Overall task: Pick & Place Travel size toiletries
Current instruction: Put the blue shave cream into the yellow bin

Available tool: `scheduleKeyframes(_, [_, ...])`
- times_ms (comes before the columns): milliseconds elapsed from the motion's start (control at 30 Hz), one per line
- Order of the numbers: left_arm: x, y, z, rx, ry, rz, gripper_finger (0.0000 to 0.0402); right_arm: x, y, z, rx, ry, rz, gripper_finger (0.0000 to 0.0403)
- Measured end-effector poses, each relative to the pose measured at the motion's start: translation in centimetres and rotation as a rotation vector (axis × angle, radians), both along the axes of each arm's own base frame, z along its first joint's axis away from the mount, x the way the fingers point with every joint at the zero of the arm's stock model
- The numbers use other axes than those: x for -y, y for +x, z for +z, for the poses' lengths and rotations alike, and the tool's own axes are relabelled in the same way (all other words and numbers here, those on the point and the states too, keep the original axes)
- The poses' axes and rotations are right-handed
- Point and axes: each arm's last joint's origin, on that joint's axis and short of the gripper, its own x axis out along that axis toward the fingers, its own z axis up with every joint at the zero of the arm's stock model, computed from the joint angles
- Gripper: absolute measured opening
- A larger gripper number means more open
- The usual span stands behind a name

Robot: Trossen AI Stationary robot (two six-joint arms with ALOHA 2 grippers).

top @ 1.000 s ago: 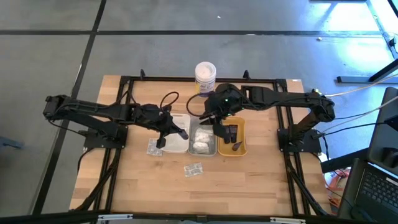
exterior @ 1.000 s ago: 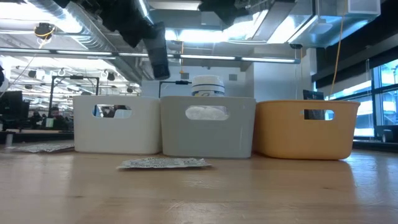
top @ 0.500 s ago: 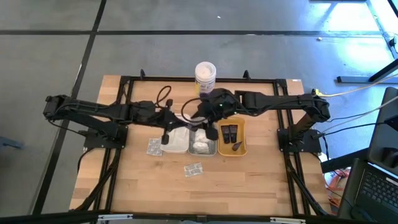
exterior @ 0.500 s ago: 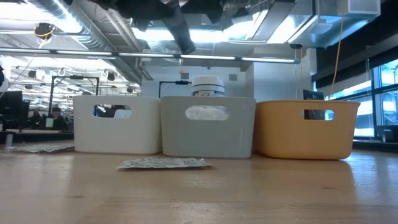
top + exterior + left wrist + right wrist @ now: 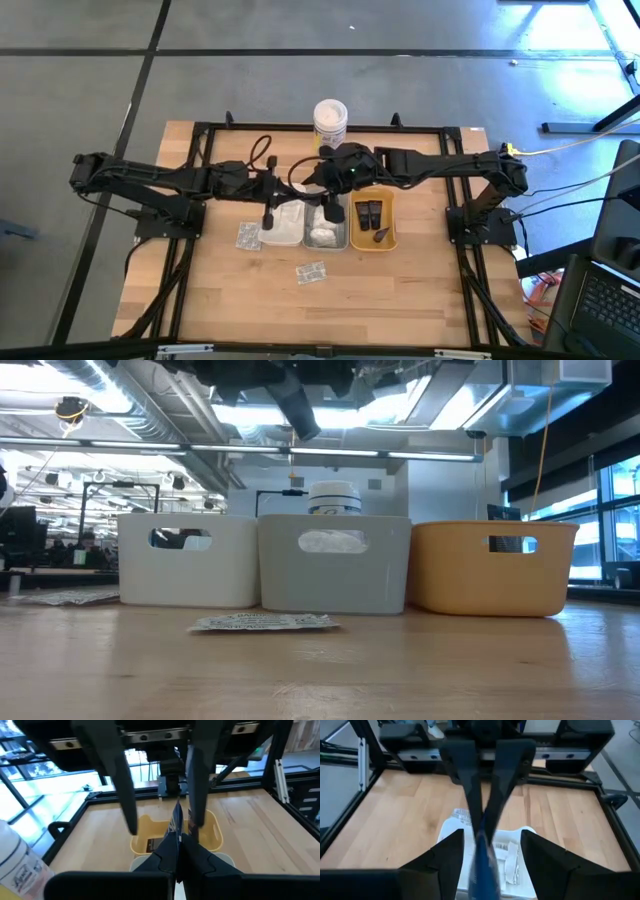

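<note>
Three trays sit side by side at table centre: white tray (image 5: 287, 226), grey tray (image 5: 326, 228), orange tray (image 5: 376, 221). White tub (image 5: 330, 121) stands at the far edge.

High view: left gripper (image 5: 268, 213) hangs over the white tray; right gripper (image 5: 331, 207) over the grey one. Fingers too small to read here.

Wrist views add detail. The left gripper's fingers (image 5: 198, 780) are pinched on a blue sachet. The right gripper is open.

High view only: black tubes (image 5: 368, 212) in the orange tray, white bundle (image 5: 322, 234) in the grey, one sachet (image 5: 248, 237) left of the white tray, another sachet (image 5: 311, 271) toward the near edge.
</note>
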Motion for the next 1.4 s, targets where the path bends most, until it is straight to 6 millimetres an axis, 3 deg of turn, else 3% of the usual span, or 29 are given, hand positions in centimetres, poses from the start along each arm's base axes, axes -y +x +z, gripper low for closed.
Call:
scheduleKeyframes(400, [-0.1, 0.1, 0.4, 0.042, 0.039, 0.034, 0.0006, 0.0, 0.3, 0.6, 0.070, -0.004, -0.009, 0.0135])
scheduleKeyframes(900, [-0.2, 0.1, 0.6, 0.055, 0.052, 0.037, 0.0006, 0.0, 0.2, 0.6, 0.065, -0.007, -0.007, 0.0012])
scheduleKeyframes(1000, [-0.1, 0.1, 0.5, 0.054, 0.052, 0.030, 0.0011, 0.0, 0.2, 0.6, 0.055, -0.006, -0.004, 0.0008])
scheduleKeyframes(1200, [0.0, 0.0, 0.4, 0.031, 0.094, 0.003, 0.0076, 0.2, -0.4, 0.4, -0.006, 0.028, -0.032, 0.0004])
scheduleKeyframes(1400, [-0.6, -0.4, -0.2, -0.052, 0.149, 0.195, 0.0163, 1.0, -2.9, 0.7, -0.163, 0.101, -0.160, 0.0002])
